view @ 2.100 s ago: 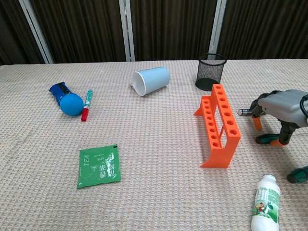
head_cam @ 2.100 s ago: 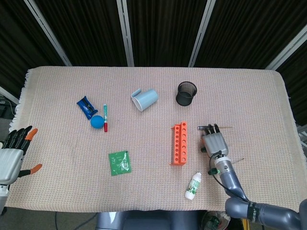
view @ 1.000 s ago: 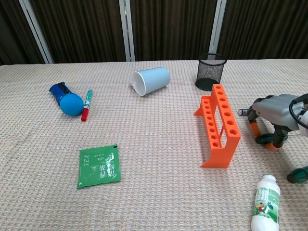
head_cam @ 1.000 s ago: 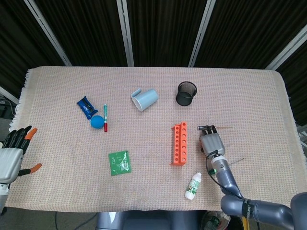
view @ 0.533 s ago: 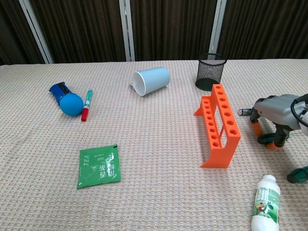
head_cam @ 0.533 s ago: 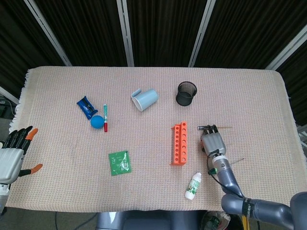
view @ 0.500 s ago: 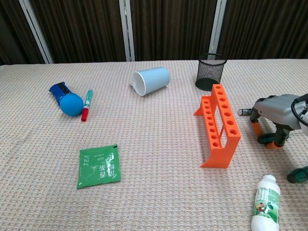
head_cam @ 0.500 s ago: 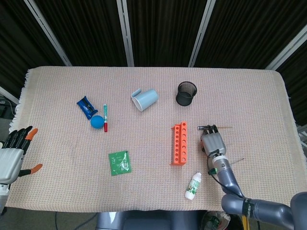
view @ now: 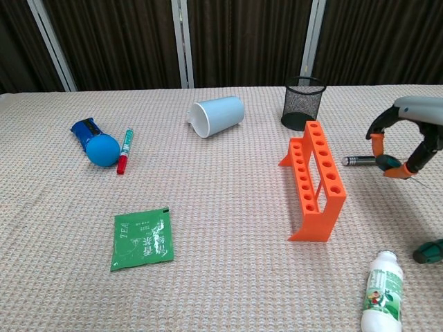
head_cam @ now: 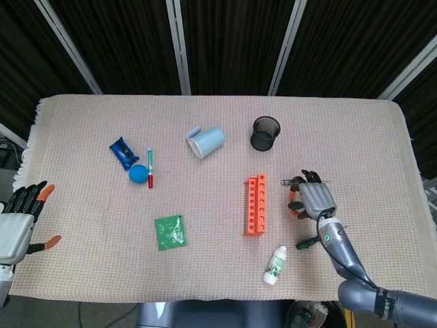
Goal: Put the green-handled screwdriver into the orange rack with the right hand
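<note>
The orange rack (head_cam: 256,205) (view: 317,176) stands upright right of the table's middle. Just to its right the black-handled screwdriver (head_cam: 292,182) (view: 360,160) lies level, its silver end pointing at the rack. My right hand (head_cam: 315,199) (view: 419,109) arches over it with the palm raised. Its orange-tipped fingers (view: 397,172) curl down above the black handle. My left hand (head_cam: 17,222) hovers at the table's left edge, holding nothing, with its fingers apart. The chest view does not show it.
A black mesh cup (head_cam: 265,132) stands behind the rack. A white bottle (head_cam: 275,265) (view: 382,290) lies in front of it. A pale blue cup (head_cam: 207,141) lies tipped over. A green tea packet (head_cam: 170,231), blue ball (head_cam: 138,173) and marker (head_cam: 149,167) lie left.
My right hand has risen off the cloth and shifted right, its fingers now curled above the screwdriver's handle. The screwdriver's silver end has barely moved. The left hand is unchanged.
</note>
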Motion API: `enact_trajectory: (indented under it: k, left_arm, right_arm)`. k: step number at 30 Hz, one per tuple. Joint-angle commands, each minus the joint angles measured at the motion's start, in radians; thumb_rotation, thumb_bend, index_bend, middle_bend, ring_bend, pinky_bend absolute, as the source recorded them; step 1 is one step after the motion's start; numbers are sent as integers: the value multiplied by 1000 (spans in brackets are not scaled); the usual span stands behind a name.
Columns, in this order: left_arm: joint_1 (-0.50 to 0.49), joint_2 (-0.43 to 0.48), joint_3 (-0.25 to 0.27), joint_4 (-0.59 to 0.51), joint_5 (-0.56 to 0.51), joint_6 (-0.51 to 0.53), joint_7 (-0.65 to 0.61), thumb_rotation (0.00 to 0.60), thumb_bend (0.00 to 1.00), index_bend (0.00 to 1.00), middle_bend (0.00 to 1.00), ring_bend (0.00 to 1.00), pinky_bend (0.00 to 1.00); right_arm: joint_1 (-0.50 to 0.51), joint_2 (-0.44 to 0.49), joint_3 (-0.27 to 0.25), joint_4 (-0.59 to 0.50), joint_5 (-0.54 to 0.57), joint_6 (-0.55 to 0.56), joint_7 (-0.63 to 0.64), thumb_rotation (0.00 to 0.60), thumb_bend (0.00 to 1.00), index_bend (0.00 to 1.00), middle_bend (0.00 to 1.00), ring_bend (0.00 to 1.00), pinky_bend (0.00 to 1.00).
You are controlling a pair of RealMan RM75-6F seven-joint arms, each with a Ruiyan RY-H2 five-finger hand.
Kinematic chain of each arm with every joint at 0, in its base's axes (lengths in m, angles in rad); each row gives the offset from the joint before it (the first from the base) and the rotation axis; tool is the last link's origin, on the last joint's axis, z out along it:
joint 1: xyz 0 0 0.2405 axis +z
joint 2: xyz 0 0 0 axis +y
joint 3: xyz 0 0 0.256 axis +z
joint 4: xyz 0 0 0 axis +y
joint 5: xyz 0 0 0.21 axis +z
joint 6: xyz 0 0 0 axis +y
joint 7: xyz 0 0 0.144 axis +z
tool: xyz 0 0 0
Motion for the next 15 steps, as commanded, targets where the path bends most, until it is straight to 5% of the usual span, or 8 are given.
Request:
enact_trajectory:
  k: [1, 8, 15]
  left_arm:
    - [-1, 0, 5, -5, 4, -4, 6, 600, 45, 54, 0, 0, 0]
    - [-2, 3, 12, -19, 13, -8, 12, 600, 44, 54, 0, 0, 0]
    - [-7, 1, 18, -22, 16, -23, 17, 600, 44, 54, 0, 0, 0]
  right_arm:
    - [-72, 120, 88, -89, -83, -89, 315, 600, 281, 604, 216, 0, 0]
    - [-147, 213, 198, -122, -178, -238, 784, 600, 306, 602, 216, 0, 0]
    - [-191, 276, 266, -139, -308, -330, 1116, 600, 321, 602, 220, 0, 0]
